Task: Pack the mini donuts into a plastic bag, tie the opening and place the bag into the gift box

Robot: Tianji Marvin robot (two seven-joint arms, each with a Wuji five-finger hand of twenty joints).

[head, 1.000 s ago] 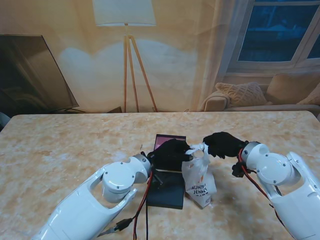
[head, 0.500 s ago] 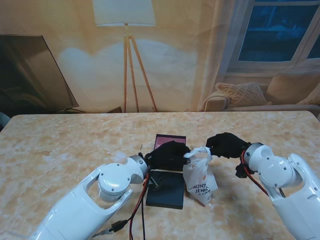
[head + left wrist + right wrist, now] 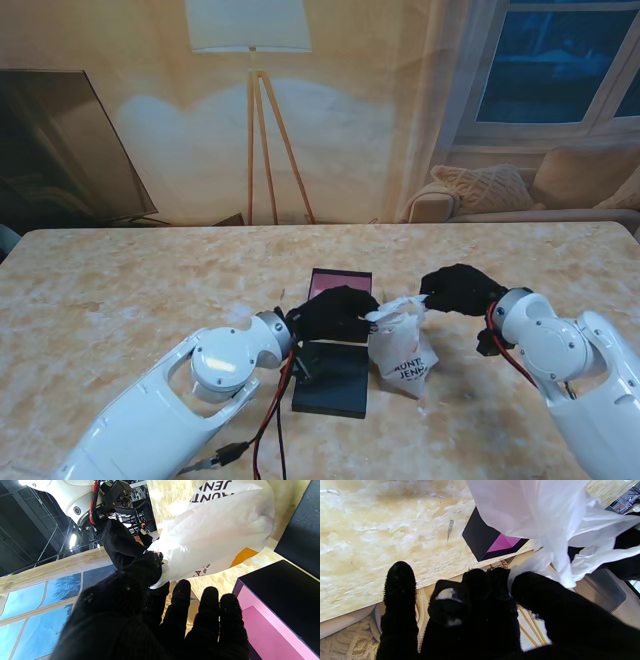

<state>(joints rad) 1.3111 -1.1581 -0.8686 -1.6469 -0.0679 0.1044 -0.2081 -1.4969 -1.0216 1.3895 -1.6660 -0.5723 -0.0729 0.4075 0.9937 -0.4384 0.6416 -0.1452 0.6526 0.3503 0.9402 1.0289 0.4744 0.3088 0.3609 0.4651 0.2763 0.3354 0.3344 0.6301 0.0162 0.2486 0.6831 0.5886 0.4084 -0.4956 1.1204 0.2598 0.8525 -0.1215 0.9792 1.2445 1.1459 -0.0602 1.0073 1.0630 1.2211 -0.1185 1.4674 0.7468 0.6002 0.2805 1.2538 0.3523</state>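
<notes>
Bag [image 3: 401, 352]: white plastic, printed, hanging between the two robot hands, its top stretched from one to the other. Left robot hand [image 3: 335, 312] pinches one ear of the opening; right robot hand [image 3: 460, 289] pinches the other. Box [image 3: 333, 375]: black, pink lining, open, beside the left robot hand. Knot looks unfinished; advice: keep both pinches firm, pull apart evenly, avoid tearing the thin film.

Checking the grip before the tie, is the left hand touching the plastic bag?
Touching. The left wrist view shows the left hand pinching the gathered top of the plastic bag with no gap.
</notes>
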